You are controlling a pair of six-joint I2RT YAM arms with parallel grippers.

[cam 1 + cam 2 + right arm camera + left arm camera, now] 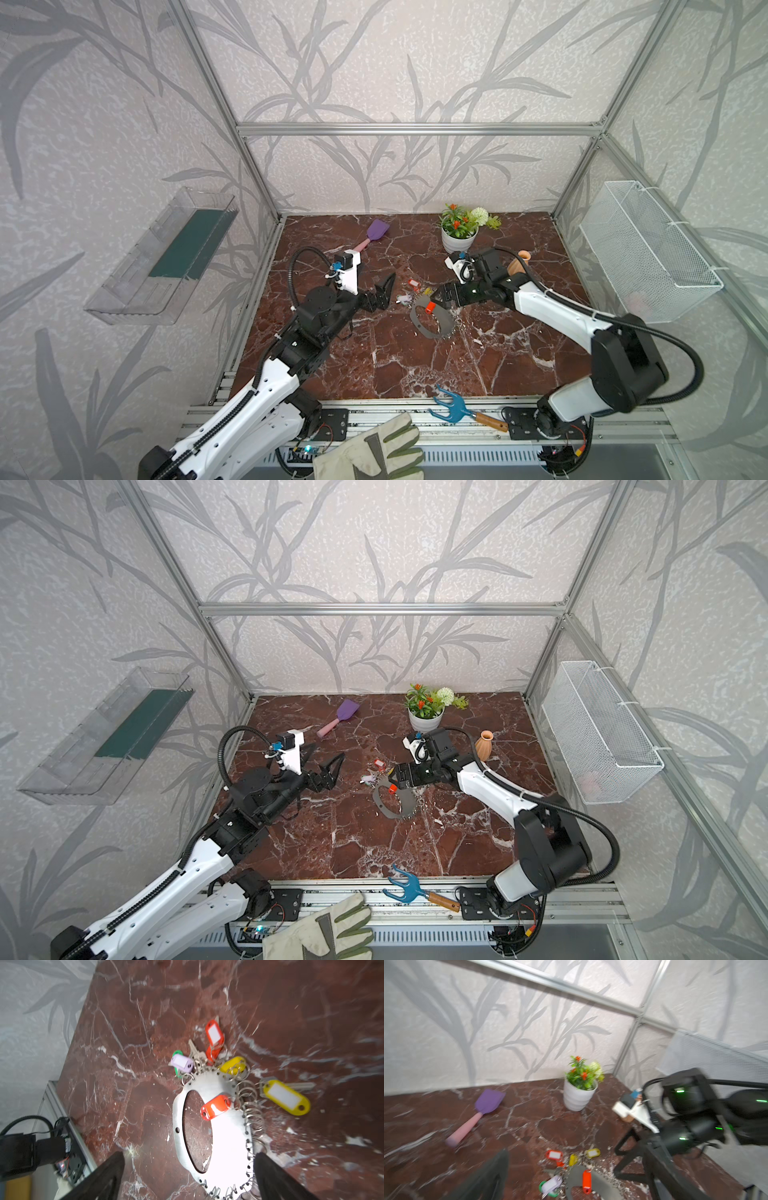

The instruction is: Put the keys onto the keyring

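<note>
Grey C-shaped keyring (413, 318) flat on the red-brown marble surface (374, 365), near the middle, outer edge fringed with silver rings (253, 1114). Cluster of keys (378, 764) at the end toward the back wall:
- red tag (214, 1032)
- lilac tag (181, 1062) lying over a green tag (176, 1053)
- small yellow tag (233, 1065)

All four touching or just beside the band's tip. Larger yellow tag (286, 1097) off the fringed edge, next to a silver key blade (301, 1085). Orange-red tag (215, 1106) lying across the band itself; hooked to a ring or loose, cannot tell.

Right gripper (435, 297) low over that same end of the keyring. Jaws spread wide to either side of the band in the wrist view, nothing held. Contact with the band not discernible.

Left gripper (390, 291) just left of the cluster in both top views, apart from it. Jaws wide in a V, empty.

Elsewhere on the surface:
- potted plant (459, 241) and purple spatula (376, 230) near the back
- terracotta vase (519, 266) behind the right arm
- blue hand rake (451, 405) and work glove (374, 451) at the front edge

Wire basket (648, 257) on the right wall, clear tray (166, 257) on the left wall.
</note>
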